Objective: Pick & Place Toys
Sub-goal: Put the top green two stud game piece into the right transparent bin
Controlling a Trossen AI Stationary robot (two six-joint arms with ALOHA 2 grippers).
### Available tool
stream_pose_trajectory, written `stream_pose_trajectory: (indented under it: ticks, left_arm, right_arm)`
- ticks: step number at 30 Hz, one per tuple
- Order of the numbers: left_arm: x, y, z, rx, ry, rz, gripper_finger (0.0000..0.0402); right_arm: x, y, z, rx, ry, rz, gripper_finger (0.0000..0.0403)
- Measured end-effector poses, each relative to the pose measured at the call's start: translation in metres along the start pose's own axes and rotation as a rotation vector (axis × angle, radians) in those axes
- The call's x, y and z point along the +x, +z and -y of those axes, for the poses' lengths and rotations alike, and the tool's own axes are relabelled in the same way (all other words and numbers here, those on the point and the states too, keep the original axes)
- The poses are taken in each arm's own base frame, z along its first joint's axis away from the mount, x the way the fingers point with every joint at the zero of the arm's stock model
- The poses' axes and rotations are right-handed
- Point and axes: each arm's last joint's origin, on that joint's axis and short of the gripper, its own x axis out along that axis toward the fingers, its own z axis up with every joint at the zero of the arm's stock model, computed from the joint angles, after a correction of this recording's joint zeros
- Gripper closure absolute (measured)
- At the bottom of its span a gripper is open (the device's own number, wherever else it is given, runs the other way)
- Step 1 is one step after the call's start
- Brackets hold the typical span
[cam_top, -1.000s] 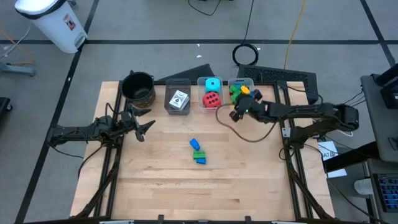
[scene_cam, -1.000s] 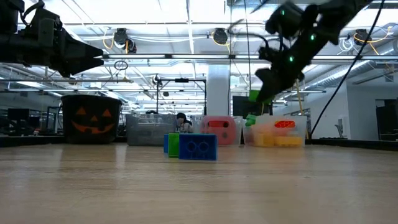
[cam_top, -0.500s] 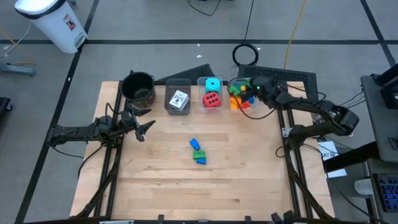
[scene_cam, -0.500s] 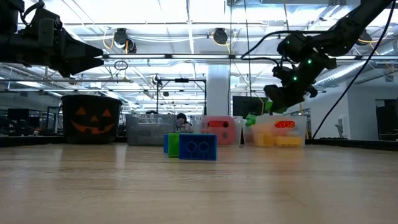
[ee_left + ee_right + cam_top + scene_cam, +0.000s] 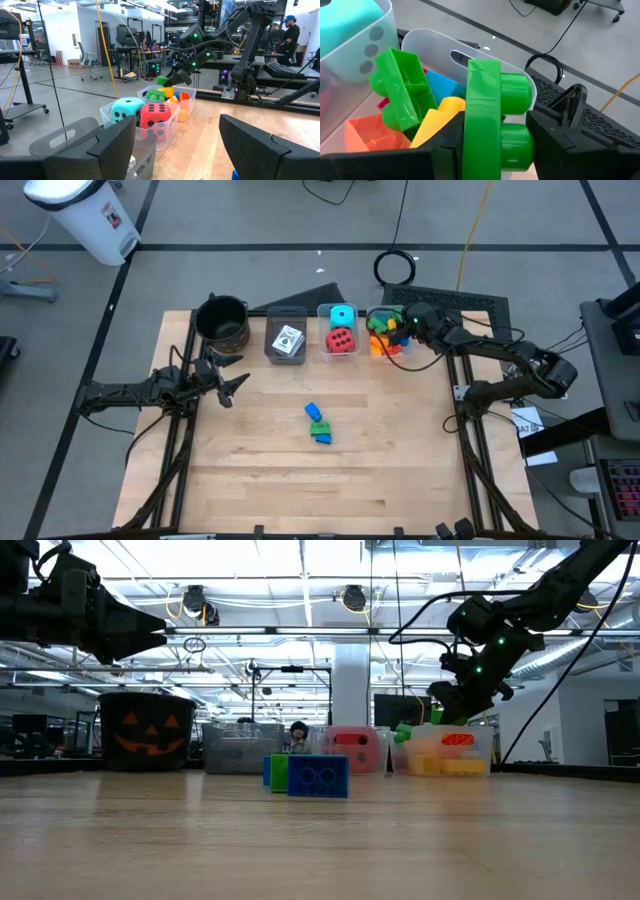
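in my right wrist view a green brick fills the bottom centre of the frame, clamped between the fingers of my right gripper, studs facing out. just past it, left of centre, lie a second green brick, a yellow one and an orange one in the clear bin, so i hang right above the pile.

in the high view, a second ago this gripper was lower in the frame, over the front edge of the rightmost bin; half a second ago it had swung up to the upper right, over the rightmost bin, and since then it has barely shifted. i judge the carry is over and only the release remains.

my left gripper waits at the left, jaws spread and empty. three bricks, blue and green, are still at the table's centre, so more trips are due. farther up, the dotted cubes and cards sit in their bins.
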Motion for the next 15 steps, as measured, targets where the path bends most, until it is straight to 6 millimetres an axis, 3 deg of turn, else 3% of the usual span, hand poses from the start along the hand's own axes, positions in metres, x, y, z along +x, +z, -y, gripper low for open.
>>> stream_pose_trajectory:
  ticks: [8, 15]
  left_arm:
    - [0.0, 0.0, 0.0, 0.0, 0.0, 0.0, 0.011]
    - [0.0, 0.0, 0.0, 0.0, 0.0, 0.0, 0.011]
  right_arm:
    - [0.0, -0.007, -0.003, 0.059, 0.079, -0.019, 0.0265]
    - [0.002, -0.014, -0.005, 0.093, 0.14, 0.024, 0.0221]
